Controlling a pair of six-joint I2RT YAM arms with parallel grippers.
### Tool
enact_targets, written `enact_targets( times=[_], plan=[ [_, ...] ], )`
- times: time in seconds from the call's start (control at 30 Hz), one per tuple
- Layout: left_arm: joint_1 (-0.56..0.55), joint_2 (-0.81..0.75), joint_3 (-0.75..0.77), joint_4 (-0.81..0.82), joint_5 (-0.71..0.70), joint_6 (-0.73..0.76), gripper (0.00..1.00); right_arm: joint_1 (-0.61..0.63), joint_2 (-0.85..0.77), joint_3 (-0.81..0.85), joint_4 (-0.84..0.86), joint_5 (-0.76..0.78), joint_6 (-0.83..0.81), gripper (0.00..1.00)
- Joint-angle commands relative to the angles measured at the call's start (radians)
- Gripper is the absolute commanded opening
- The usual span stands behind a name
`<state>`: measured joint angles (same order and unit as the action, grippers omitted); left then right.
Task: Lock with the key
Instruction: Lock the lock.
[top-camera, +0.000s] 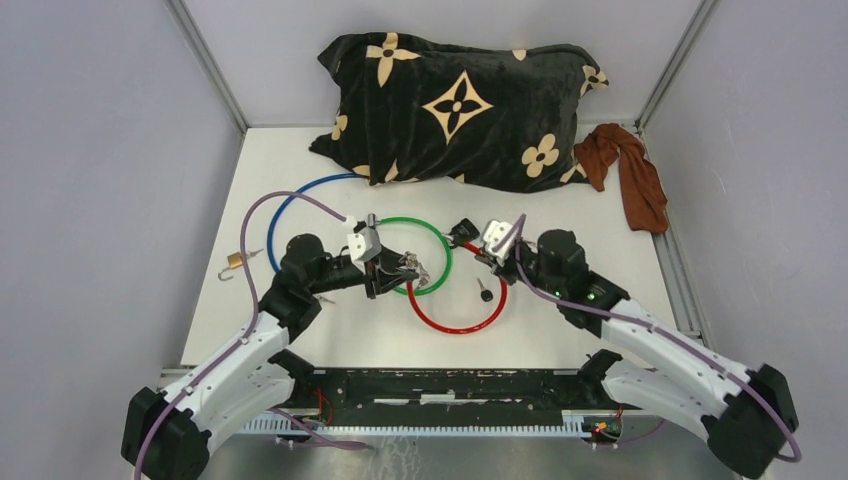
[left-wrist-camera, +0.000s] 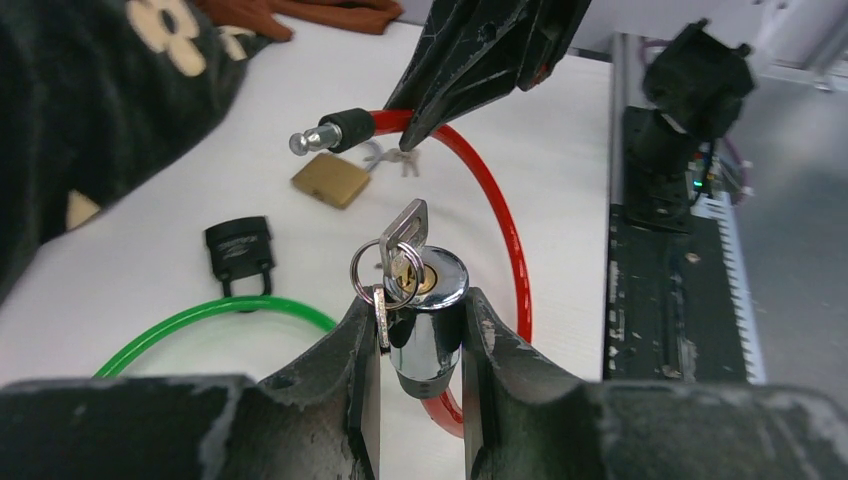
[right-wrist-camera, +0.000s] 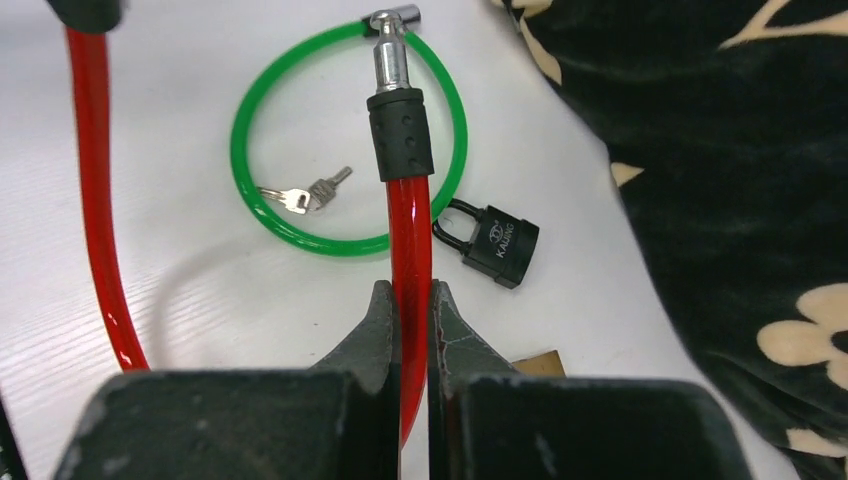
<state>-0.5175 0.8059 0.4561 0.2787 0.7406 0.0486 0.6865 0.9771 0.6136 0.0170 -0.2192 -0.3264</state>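
Observation:
A red cable lock hangs looped above the white table. My left gripper is shut on its chrome lock cylinder and holds it well above the table. A silver key on a ring sits in the cylinder's keyhole. My right gripper is shut on the red cable just behind its black sleeve and bare metal pin. In the left wrist view the pin hangs free, apart from the cylinder and further from the camera.
A green cable loop lies between the arms, with a blue cable to its left. Loose keys, a black padlock and a brass padlock lie near the pin. Another brass padlock lies far left. Black pillow, brown cloth at back.

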Motion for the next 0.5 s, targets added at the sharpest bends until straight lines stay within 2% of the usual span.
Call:
enact_targets(
  times=[0.0,0.1,0.23,0.33,0.4,0.47],
  plan=[
    [0.007,0.046,0.078,0.083,0.262,-0.029,0.02,0.039,-0.198,-0.087,0.028,-0.057,0.015,0.00],
    [-0.001,0.081,0.101,0.077,0.313,-0.001,0.02,0.059,-0.270,-0.129,0.016,-0.068,0.038,0.00],
    [-0.015,0.113,0.137,0.050,0.277,0.042,0.02,0.095,-0.304,-0.159,0.016,-0.076,0.056,0.00],
    [-0.015,0.125,0.165,-0.021,0.301,0.113,0.02,0.118,-0.317,-0.170,0.013,-0.093,0.052,0.00],
    [-0.022,0.126,0.183,-0.091,0.322,0.226,0.02,0.127,-0.328,-0.176,0.006,-0.096,0.041,0.00],
    [-0.038,0.116,0.197,-0.170,0.286,0.355,0.02,0.128,-0.334,-0.181,0.005,-0.097,0.041,0.00]
  ],
)
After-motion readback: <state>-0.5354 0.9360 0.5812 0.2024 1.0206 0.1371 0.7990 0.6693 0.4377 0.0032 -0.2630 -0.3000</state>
